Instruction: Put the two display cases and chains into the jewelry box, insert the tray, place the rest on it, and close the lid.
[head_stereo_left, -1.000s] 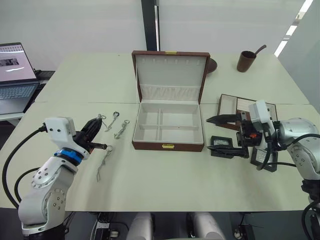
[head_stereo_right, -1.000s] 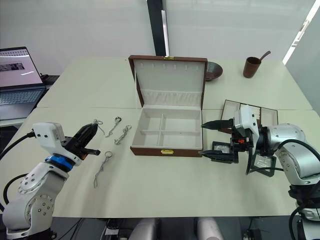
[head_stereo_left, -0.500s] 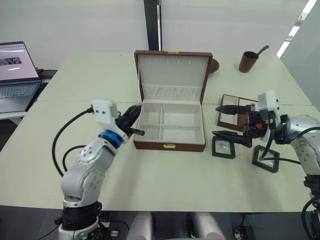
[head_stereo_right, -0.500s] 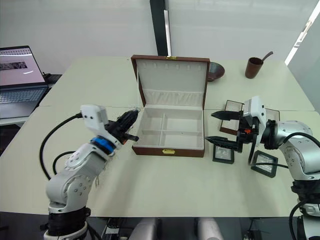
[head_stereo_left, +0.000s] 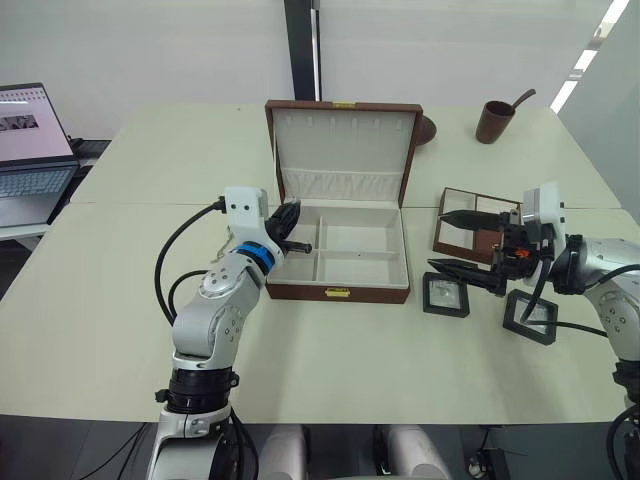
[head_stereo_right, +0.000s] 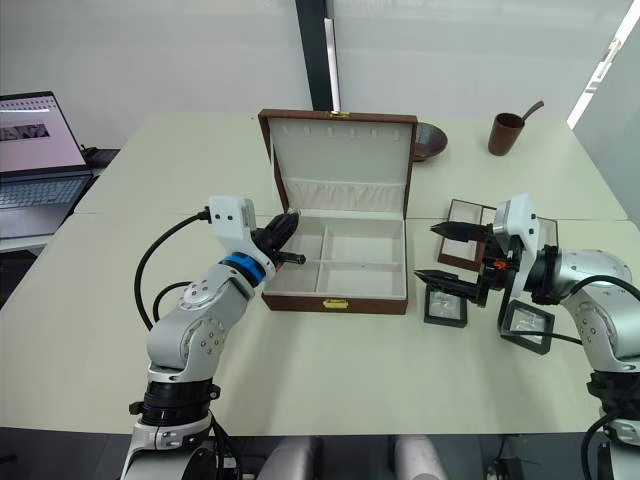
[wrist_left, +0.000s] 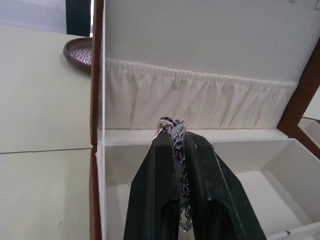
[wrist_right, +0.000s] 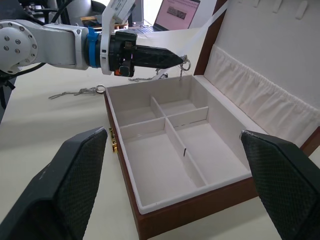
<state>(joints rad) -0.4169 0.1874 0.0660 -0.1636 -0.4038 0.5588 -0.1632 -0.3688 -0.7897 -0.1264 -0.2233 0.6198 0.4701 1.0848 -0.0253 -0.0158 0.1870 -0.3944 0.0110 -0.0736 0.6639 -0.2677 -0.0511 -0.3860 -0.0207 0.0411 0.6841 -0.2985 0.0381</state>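
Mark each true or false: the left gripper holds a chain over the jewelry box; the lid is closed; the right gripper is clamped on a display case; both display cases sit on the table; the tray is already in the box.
1. True: the left gripper is shut on a chain at the jewelry box.
2. False: the lid stands open.
3. False: the right gripper is open, holding nothing.
4. True: both display cases lie on the table.
5. False: the tray lies on the table.

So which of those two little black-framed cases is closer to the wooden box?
The display case beside the jewelry box, just under the right pincer. The other display case lies farther out toward the table's right edge.
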